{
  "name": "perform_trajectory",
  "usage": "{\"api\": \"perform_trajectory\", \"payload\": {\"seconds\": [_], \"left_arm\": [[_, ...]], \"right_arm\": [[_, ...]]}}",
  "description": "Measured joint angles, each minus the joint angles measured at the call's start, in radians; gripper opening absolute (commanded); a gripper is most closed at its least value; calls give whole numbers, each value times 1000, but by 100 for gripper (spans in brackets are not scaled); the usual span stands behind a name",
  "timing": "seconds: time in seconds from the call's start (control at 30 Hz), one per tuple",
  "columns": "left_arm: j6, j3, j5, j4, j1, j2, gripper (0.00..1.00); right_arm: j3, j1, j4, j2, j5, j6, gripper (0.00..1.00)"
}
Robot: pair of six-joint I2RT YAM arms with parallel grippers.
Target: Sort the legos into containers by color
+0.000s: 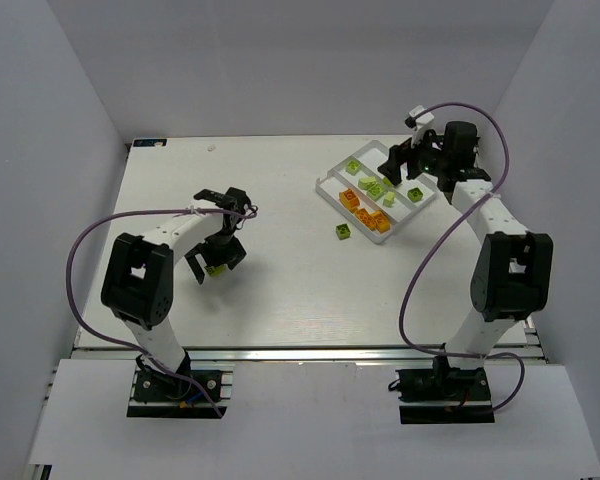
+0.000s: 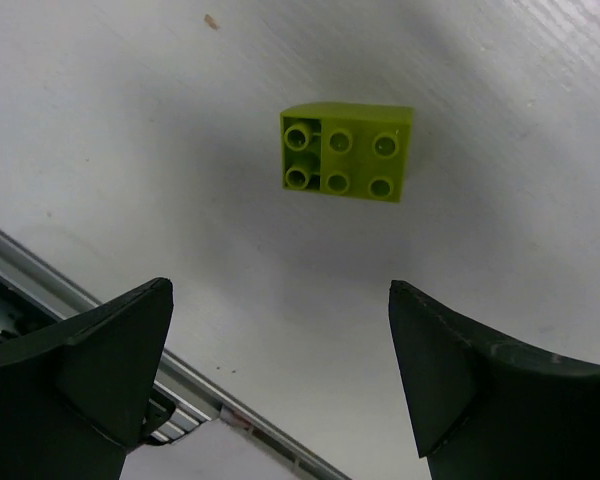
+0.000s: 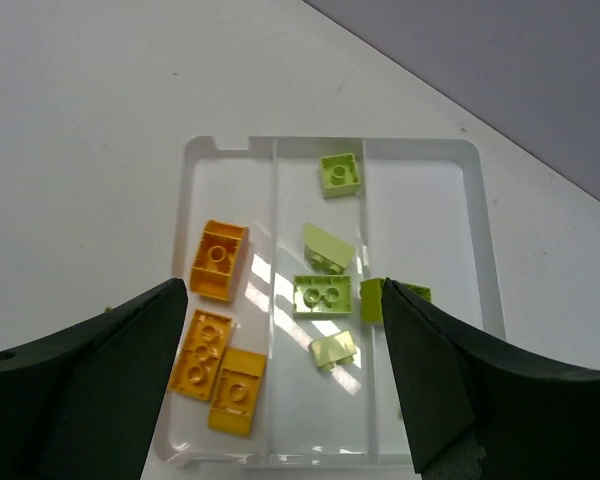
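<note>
Lime-green, 6 studs up, flat on the white table: 1 lime brick, lying just ahead of the left gripper and touching neither finger. Fingers of that gripper spread wide, 1 at each side of the wrist view, pinching nothing. Seen from the top camera, lime brick directly under the left gripper, left of the table's middle and well apart from the tray. Metal rail of the table edge showing beside the left finger.

Far right of the table: right gripper hanging above the tray, likewise spread wide and pinching nothing. 3 long compartments side by side in its wrist view.

- Left compartment: 3 yellow-orange bricks, close together, the lower 2 side by side and touching or nearly so.
- Middle compartment: 4 lime bricks, strung along its length, each apart from the next.
- Right compartment: 2 lime pieces, 1 just beside the divider, partly hidden behind the right finger.

On bare table just off the near edge of the tray: 1 stray lime brick, outside every compartment, on the side facing the table's middle.
</note>
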State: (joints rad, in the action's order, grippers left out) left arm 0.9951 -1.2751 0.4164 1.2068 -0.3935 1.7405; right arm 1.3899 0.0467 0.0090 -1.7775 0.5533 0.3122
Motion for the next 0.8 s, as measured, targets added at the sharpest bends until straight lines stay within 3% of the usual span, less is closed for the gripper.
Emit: {"api": "perform_trajectory", "payload": {"seconds": [0.17, 0.53, 0.67, 0.77, 0.8], "left_arm": [[-19, 51, -49, -106, 30, 13, 98], [-90, 85, -120, -298, 108, 81, 90], [-105, 137, -158, -365, 140, 47, 80], [-116, 171, -186, -412, 158, 27, 62], [-120, 179, -196, -427, 164, 22, 52]], "right_arm": [[-97, -3, 16, 101, 112, -24, 84], [-179, -10, 14, 119, 192, -67, 85], [-185, -19, 16, 133, 203, -72, 85], [-197, -26, 15, 143, 210, -75, 84], [-198, -27, 15, 143, 211, -76, 84]]}}
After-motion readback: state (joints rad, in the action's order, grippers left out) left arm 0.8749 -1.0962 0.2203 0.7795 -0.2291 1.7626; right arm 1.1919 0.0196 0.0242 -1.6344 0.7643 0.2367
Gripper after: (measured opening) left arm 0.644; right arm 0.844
